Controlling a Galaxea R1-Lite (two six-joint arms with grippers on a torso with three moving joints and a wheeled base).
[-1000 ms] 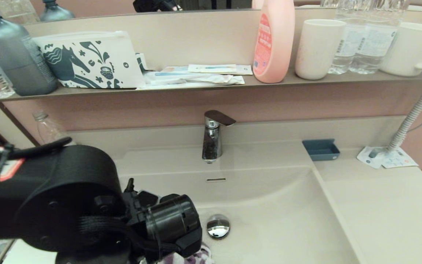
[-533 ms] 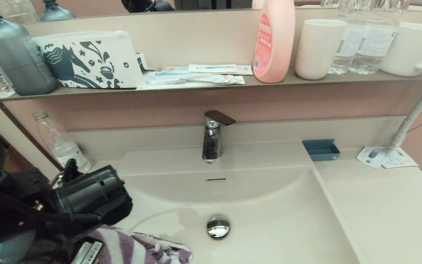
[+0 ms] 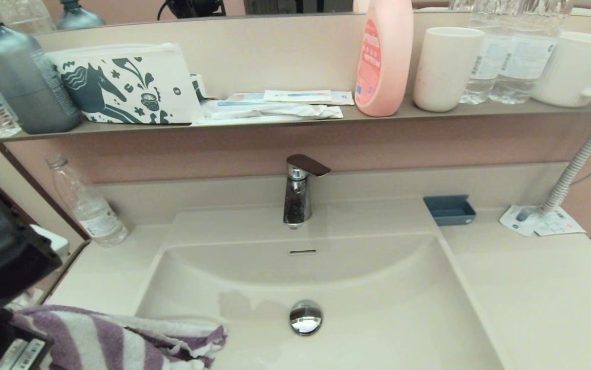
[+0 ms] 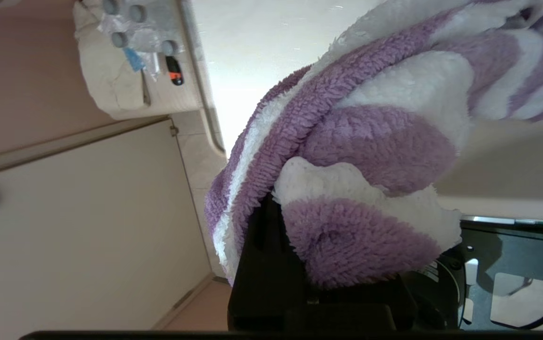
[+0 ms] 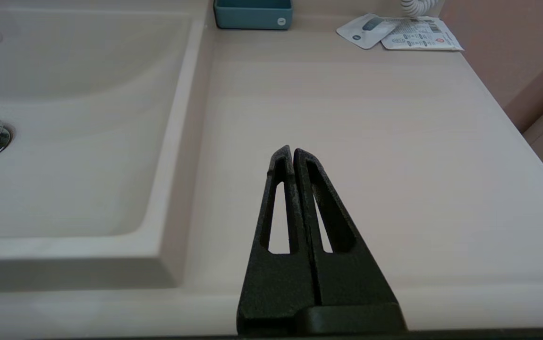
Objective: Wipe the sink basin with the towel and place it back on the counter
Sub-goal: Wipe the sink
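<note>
The cream sink basin (image 3: 377, 308) fills the middle of the head view, with its chrome drain plug (image 3: 306, 317) and overflow slot (image 3: 302, 252). The purple and white striped towel (image 3: 110, 339) lies across the basin's front left corner and the counter (image 3: 100, 267) beside it. My left arm (image 3: 2, 257) is at the far left edge. In the left wrist view the towel (image 4: 375, 141) bunches over my left gripper (image 4: 276, 222), which is shut on it, with one black finger (image 4: 262, 255) showing. My right gripper (image 5: 292, 150) is shut and empty above the counter (image 5: 370, 118), right of the basin (image 5: 63, 141).
A chrome faucet (image 3: 298, 195) stands behind the basin. A clear bottle (image 3: 87, 208) is at the back left, a blue dish (image 3: 449, 209) and sachets (image 3: 542, 222) at the back right. The shelf (image 3: 275, 123) above holds the horse-print pouch (image 3: 126, 85), bottles and cups.
My left arm has swung left and out of the basin, dragging the towel from beside the drain to the front left corner. The right arm has not moved.
</note>
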